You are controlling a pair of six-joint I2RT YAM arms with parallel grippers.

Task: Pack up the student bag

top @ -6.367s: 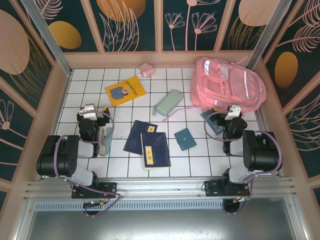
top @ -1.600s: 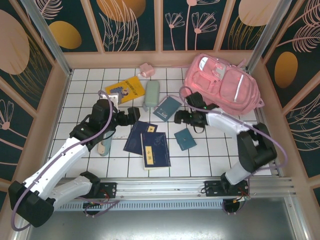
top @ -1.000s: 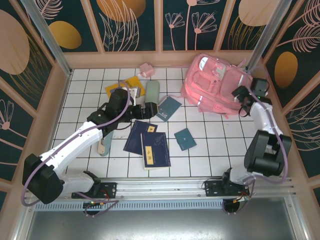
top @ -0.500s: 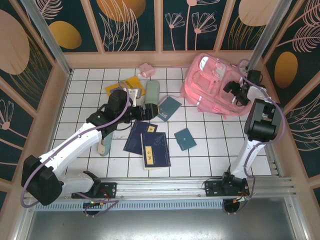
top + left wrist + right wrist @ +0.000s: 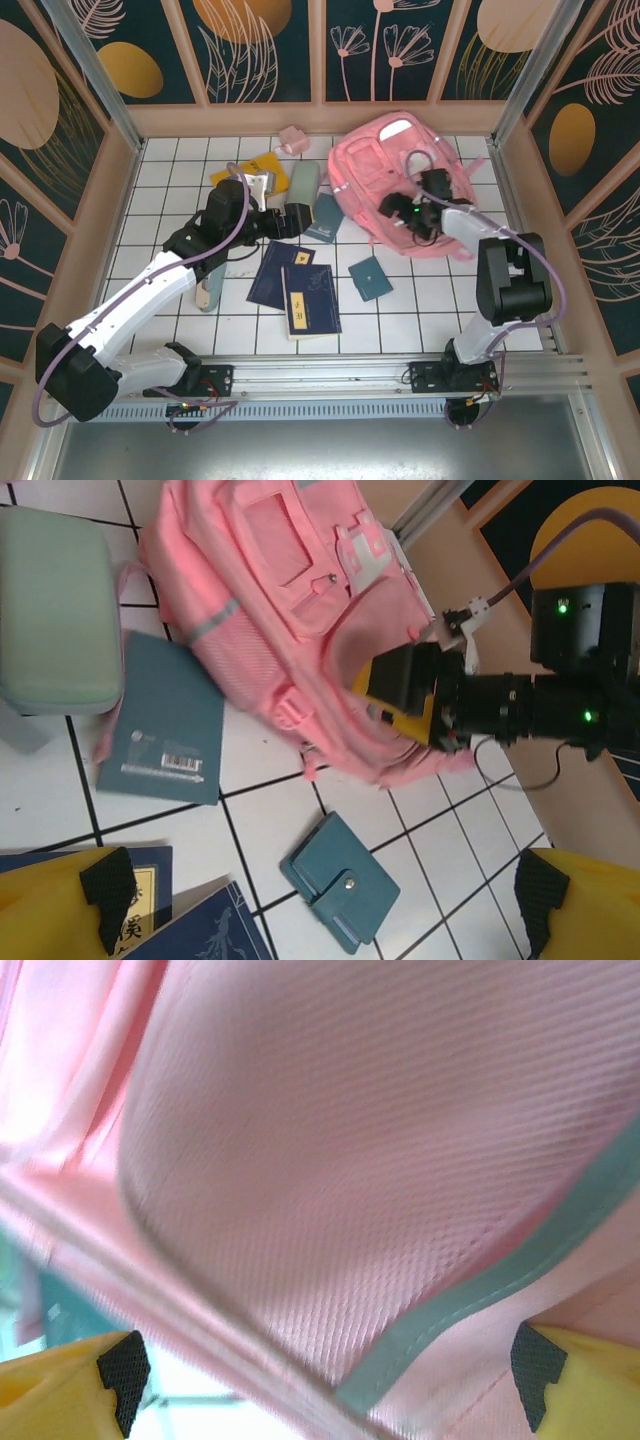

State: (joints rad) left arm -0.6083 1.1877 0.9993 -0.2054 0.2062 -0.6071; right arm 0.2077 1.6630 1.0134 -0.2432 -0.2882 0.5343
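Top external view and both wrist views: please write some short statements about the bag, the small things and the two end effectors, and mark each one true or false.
1. The left end effector is open and holds nothing. True.
2. The small teal snap wallet lies inside the large glossy pink backpack. False: it lies on the white tiled table, apart from the bag.
3. The right end effector is at the backpack, with its jaws wide. True.
4. The pale-green fabric pencil case lies on top of the dark blue books. False: it lies on the tiles beyond those books.
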